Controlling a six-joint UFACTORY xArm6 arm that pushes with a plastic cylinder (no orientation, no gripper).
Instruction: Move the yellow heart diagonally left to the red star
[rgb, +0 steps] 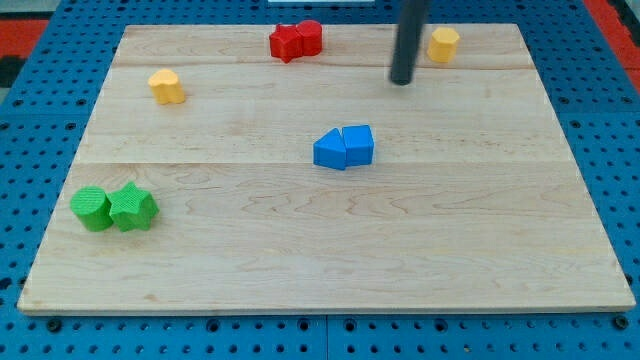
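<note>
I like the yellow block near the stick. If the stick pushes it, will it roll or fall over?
Probably neither. The yellow block looks squat with a flat base on the smooth wooden board, so it should slide. My tip sits just to its left, so an off-centre nudge might turn it.

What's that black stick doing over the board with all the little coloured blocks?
It is a robot arm's pushing rod. My tip rests near the view's top, just left of a yellow block and not touching it. The red blocks lie further left; blue, green and another yellow block sit untouched.
</note>
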